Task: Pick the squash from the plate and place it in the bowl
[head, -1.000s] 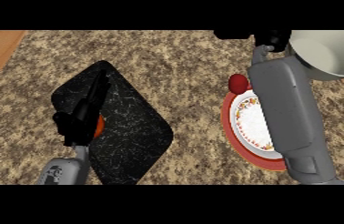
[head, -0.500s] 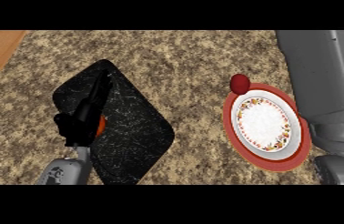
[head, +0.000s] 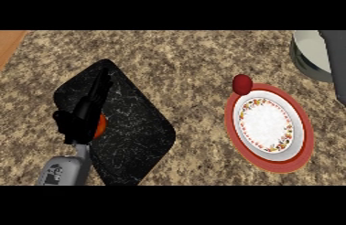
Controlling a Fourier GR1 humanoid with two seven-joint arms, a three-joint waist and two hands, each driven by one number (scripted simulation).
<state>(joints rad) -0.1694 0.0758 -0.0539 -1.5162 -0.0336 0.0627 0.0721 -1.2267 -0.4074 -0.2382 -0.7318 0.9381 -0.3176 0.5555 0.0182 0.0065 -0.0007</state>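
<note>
Black against the dark board [head: 128,128], your left hand [head: 84,114] is resting with straight fingers. Rightwards, what may be the squash [head: 242,83] is sitting at the plate [head: 270,124] rim, bowl [head: 310,55] beyond.

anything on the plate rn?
The plate shows a bare white centre with nothing on it. A dark red round thing sits at its upper-left rim, on the red mat. The bowl at top right is partly covered by the right forearm, its inside mostly hidden.
</note>
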